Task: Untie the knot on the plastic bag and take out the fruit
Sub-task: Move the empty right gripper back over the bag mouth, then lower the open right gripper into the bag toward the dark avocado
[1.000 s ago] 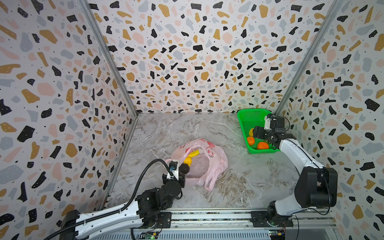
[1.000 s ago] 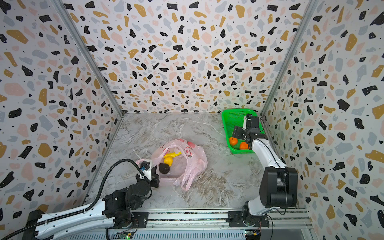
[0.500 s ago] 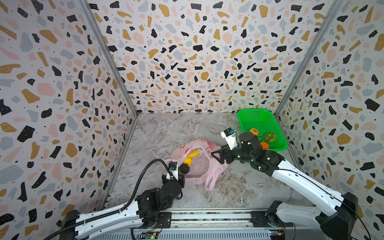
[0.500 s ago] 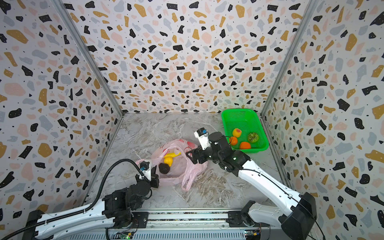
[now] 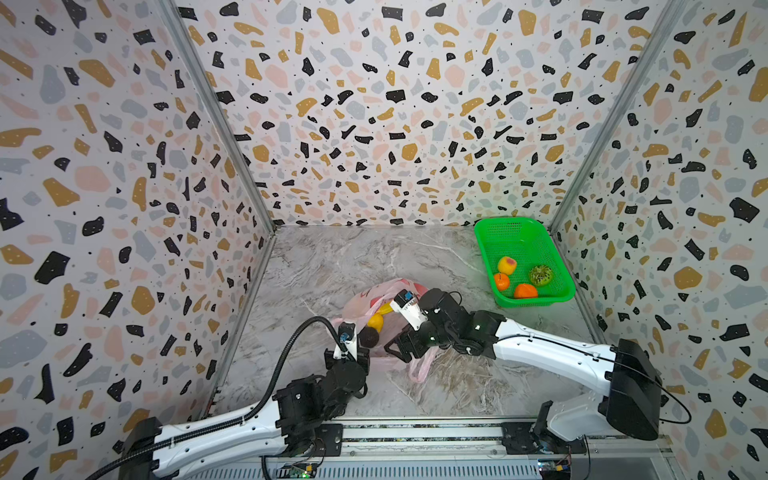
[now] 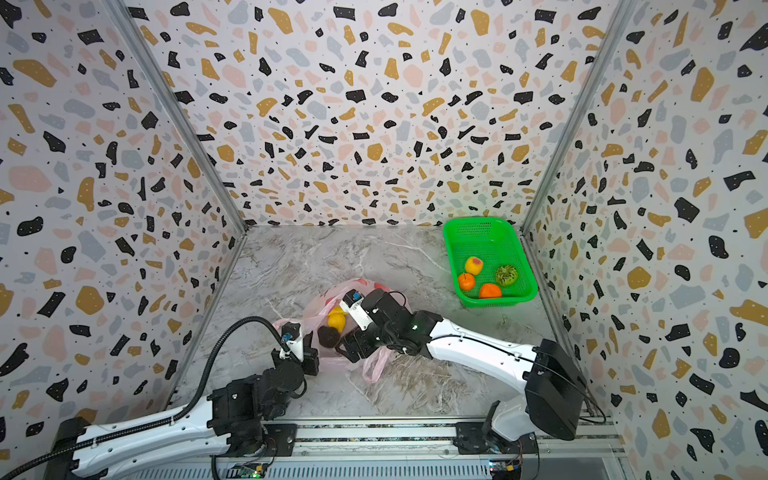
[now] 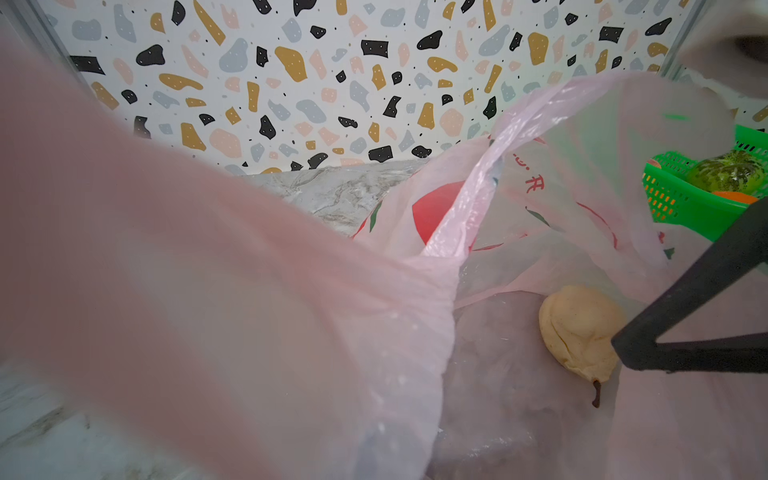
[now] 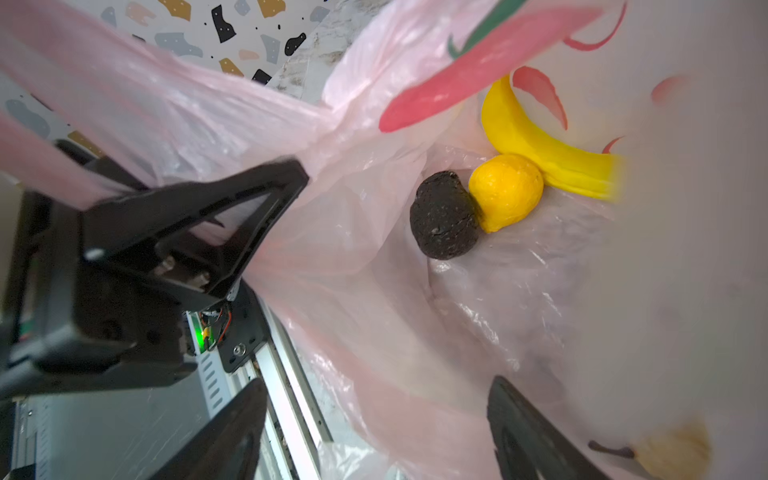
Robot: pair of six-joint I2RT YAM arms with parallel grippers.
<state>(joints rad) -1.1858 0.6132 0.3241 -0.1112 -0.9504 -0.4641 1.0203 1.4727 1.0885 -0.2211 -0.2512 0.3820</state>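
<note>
The pale pink plastic bag (image 5: 359,301) lies mid-table with its mouth gaping; the knot is out of view. My left gripper (image 5: 358,349) is shut on the bag's near rim, seen in the right wrist view as black fingers (image 8: 249,216) pinching pink film. My right gripper (image 8: 374,432) stands open over the bag's front edge, close beside the left one, holding nothing. Inside the bag lie fruit: a yellow banana (image 8: 540,141), a yellow-orange round fruit (image 8: 505,195), a dark avocado (image 8: 444,216) and a cream fruit (image 7: 577,328).
A green mesh basket (image 5: 490,249) stands at the back right, holding a peach (image 5: 507,264), two orange fruits (image 5: 501,281) and a bumpy green fruit. A loose pink handle loop (image 5: 417,370) trails toward the front. Patterned walls enclose three sides.
My right arm has swung from the basket across to the bag and come down at its front edge, jaws still wide. The left gripper has kept its hold in place.
</note>
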